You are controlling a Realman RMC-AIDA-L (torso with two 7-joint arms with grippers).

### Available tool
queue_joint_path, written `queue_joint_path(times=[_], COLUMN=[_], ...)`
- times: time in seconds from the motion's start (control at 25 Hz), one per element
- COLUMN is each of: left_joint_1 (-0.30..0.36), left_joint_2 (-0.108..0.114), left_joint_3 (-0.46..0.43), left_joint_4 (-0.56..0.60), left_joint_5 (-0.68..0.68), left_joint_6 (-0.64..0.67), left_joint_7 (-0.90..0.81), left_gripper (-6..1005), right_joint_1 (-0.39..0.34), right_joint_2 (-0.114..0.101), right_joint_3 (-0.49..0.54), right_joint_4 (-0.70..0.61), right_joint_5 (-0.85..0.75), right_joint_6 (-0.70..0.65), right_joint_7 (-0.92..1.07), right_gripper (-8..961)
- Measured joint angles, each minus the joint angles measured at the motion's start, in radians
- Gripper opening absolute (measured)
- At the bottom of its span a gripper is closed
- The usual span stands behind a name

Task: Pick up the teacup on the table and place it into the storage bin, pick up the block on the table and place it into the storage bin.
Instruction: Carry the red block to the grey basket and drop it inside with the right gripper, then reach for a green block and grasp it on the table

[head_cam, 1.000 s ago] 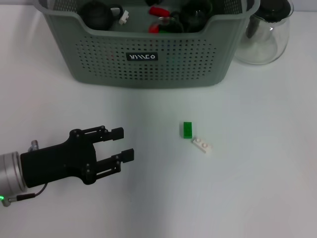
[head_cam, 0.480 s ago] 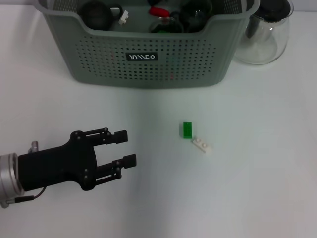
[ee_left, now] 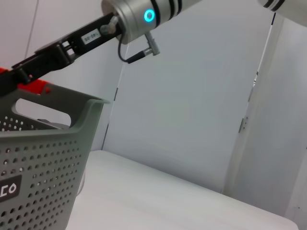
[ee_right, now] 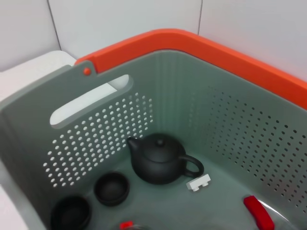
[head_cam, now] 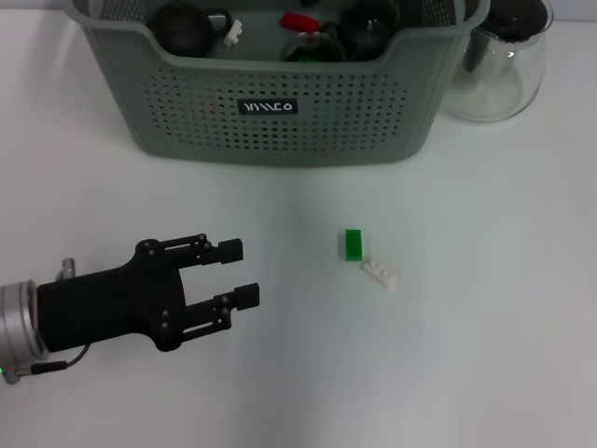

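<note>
Table [head_cam: 504, 373] is mostly bare white, loads of free room around everything. Storage bin [head_cam: 280, 103] sits at the far edge, with a black teapot [ee_right: 160, 160], two dark teacups [ee_right: 111, 188] and a white brick inside. Left gripper [head_cam: 233, 273] hovers low near-left, fingers spread open, holding nothing. Green block [head_cam: 354, 245] and white block [head_cam: 381, 273] lie touching mid-table, well apart from it. Right gripper: can't tell.

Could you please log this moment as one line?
left gripper: open, low over table | green block, white block: on table | storage bin: behind
</note>
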Motion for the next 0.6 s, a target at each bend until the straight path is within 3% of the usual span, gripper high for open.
queue_joint_path(times=[0.12, 0.32, 0.44, 0.6], left_joint_1=[0.002, 0.008, 0.005, 0.0], left_joint_2=[0.0, 0.0, 0.0, 0.002], left_joint_3=[0.0, 0.0, 0.0, 0.0], left_joint_4=[0.0, 0.0, 0.0, 0.0], left_joint_5=[0.0, -0.001, -0.002, -0.002], left_joint_6=[-0.002, -0.013, -0.016, -0.017], left_joint_7=[0.0, 0.004, 0.004, 0.004], left_gripper=[570, 570, 570, 570], right_joint_1=[-0.058, -0.286, -0.399, -0.462], right_joint_2=[0.0, -0.003, -0.014, -0.031], right_joint_3=[0.003, 0.017, 0.074, 0.197], right_joint_4=[-0.094, -0.342, -0.429, -0.465], right_joint_5=[0.062, 0.391, 0.524, 0.606], right_joint_6=[-0.063, -0.192, -0.306, -0.549], right_joint_7=[-0.056, -0.306, -0.405, -0.488], right_gripper=[744, 744, 744, 745])
